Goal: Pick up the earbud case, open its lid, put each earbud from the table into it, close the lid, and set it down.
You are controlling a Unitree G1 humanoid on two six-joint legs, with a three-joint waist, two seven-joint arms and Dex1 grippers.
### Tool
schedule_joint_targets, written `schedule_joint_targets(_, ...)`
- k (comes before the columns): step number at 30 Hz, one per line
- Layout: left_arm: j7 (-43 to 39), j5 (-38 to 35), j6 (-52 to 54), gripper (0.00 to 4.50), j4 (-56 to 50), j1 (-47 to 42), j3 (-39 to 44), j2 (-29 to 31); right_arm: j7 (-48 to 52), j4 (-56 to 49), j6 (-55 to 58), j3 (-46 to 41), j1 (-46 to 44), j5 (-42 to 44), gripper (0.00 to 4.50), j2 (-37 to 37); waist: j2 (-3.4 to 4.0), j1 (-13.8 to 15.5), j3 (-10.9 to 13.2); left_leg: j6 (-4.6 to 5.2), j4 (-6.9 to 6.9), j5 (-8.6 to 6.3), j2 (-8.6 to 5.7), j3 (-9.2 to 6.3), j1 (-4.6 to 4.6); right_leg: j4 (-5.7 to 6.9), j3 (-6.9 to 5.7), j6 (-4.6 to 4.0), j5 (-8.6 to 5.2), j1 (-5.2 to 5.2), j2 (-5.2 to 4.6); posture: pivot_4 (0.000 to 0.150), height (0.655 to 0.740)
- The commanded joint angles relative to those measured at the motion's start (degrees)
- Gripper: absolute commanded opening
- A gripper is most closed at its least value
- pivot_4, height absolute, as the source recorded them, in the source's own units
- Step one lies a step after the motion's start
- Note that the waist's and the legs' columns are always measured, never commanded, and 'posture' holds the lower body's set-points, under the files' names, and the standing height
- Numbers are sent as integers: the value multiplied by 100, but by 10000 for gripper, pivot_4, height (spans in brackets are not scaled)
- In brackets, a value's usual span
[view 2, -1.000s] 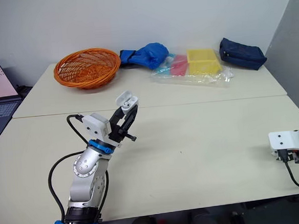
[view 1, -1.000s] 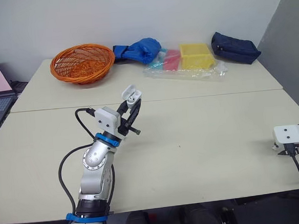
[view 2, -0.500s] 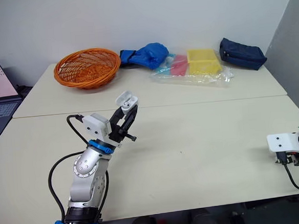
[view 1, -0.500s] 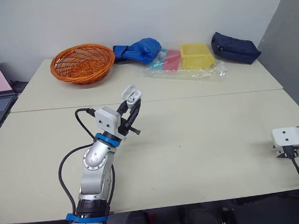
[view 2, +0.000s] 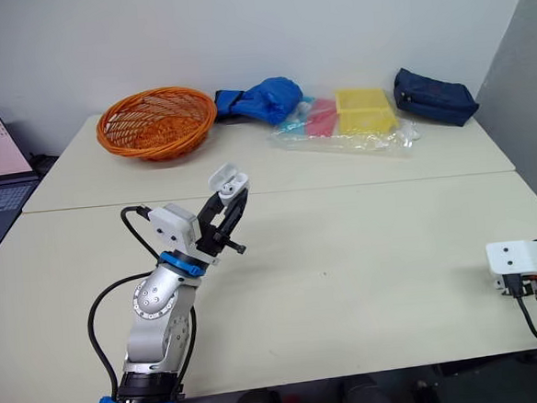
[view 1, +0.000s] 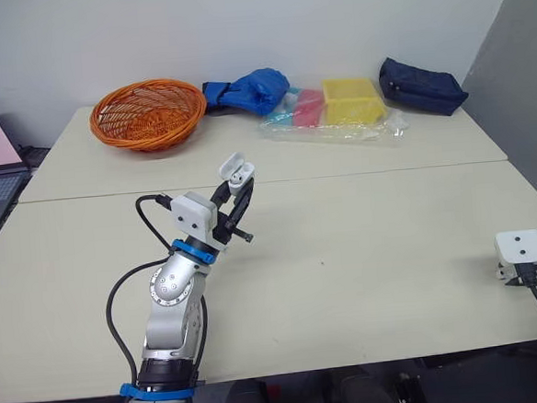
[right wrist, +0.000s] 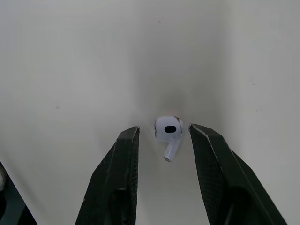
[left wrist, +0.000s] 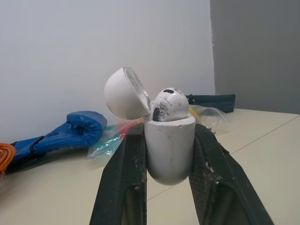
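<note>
Over the table, from the head, we see our left gripper clamping the earbud case aloft, lid open. At the left wrist, an earbud sits inside the case. At the right wrist, our right gripper is spread, a finger either side of the second earbud lying on the table, neither touching it.

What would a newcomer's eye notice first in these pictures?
The left tool grips a small white earbud case raised above the cream table, lid open, one white earbud seated inside. Near the table's right edge, the open right tool straddles a second white earbud lying flat.
</note>
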Motion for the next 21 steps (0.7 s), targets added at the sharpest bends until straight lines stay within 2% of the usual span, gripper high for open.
schedule_joint_targets(1, 11, 4, -170, 7853, -78, -119, 16, -11, -94, 1, 42, -116, -109, -28, 17212, -8, 0, -1, 0, 0, 0, 0, 0, 0, 0, 0, 1, 0, 0, 0, 0, 1500, 7400)
schedule_joint_targets(21, 29, 11, -149, 7853, -148, -77, 42, 33, -176, 319, -108, 64, -339, -213, 17212, 210, 0, 2, 0, 0, 0, 0, -1, 0, 0, 1, 0, 1, 0, 0, 0, 1500, 7400)
